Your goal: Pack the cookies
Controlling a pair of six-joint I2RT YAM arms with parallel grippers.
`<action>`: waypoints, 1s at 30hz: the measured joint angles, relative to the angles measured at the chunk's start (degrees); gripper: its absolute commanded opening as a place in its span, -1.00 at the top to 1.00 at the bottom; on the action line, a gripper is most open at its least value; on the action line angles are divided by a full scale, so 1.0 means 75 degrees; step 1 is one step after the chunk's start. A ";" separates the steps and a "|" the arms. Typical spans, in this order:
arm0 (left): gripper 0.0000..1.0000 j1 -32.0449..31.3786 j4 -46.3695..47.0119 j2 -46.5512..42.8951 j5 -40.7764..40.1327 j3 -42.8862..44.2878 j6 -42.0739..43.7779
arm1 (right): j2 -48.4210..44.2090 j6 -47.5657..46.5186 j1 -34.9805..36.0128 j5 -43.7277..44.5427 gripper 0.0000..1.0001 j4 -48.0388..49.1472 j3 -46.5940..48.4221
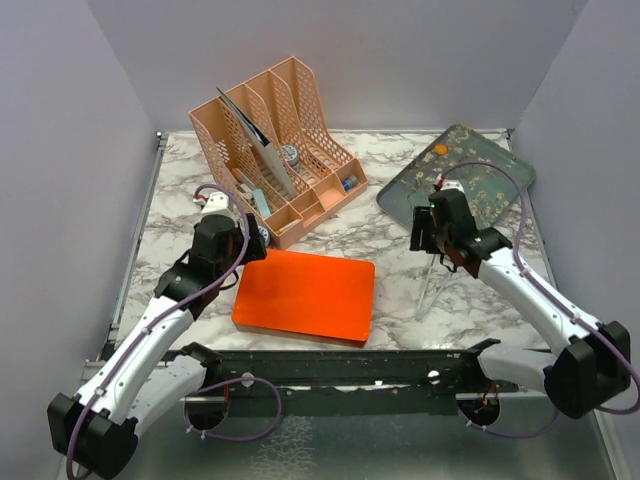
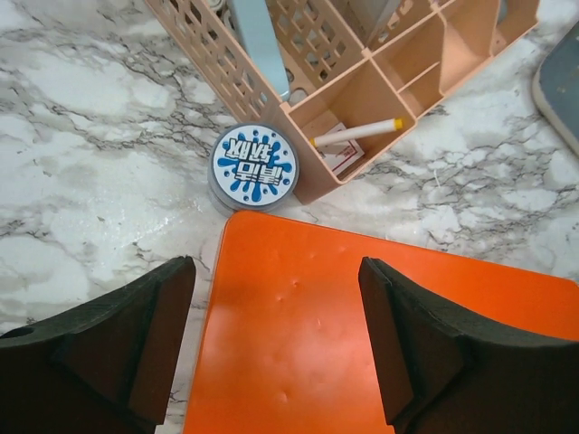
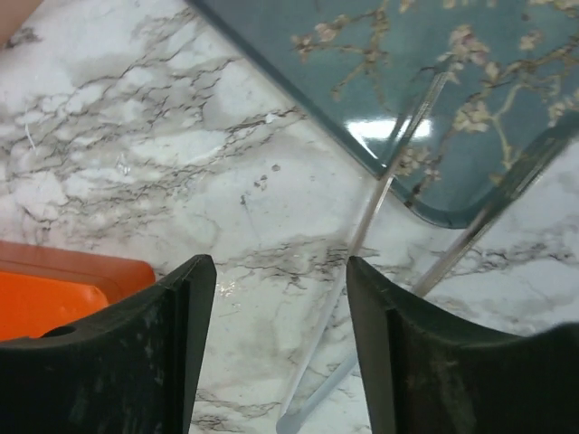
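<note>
One small orange round cookie [image 1: 440, 149] lies on the teal floral tray [image 1: 480, 180] at the back right; no other cookies show. The round blue-and-white tin [image 2: 253, 165] sits closed on the marble, against the front corner of the peach organizer [image 2: 362, 99]. My left gripper [image 2: 276, 344] hangs open over the left edge of the flat orange box [image 2: 389, 325], just short of the tin, with nothing between its fingers. My right gripper [image 3: 280, 344] stands open and empty above clear plastic tongs [image 3: 357, 271] that lie on the table by the tray's near corner [image 3: 425, 108].
The peach organizer [image 1: 280, 140] holds papers, a pen and small items at the back centre. The orange box [image 1: 305, 295] fills the middle of the table. The tongs [image 1: 435, 280] stretch from the tray toward the near edge. Grey walls close in on three sides.
</note>
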 measured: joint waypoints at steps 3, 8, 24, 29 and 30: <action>-0.68 0.0000 -0.0029 -0.0539 -0.0087 0.0003 0.0093 | -0.0717 0.0044 -0.0265 0.0347 -0.57 0.0052 -0.0265; -0.98 0.0000 -0.0099 -0.1489 -0.0289 0.0012 0.0332 | -0.2203 0.0143 -0.0280 0.0994 -0.86 0.0017 -0.0574; -0.98 0.0000 0.0181 -0.5435 -0.1049 -0.0376 0.1093 | -0.7341 0.0105 -0.0280 0.2229 -0.99 -0.0067 -0.1230; -0.98 0.0000 0.0248 -0.5980 -0.1279 -0.0842 0.1148 | -0.7871 0.0029 -0.0280 0.2250 -0.99 -0.0090 -0.1384; -0.98 0.0000 0.0254 -0.6027 -0.1311 -0.0915 0.1154 | -0.7874 0.0020 -0.0280 0.2250 -0.99 -0.0093 -0.1384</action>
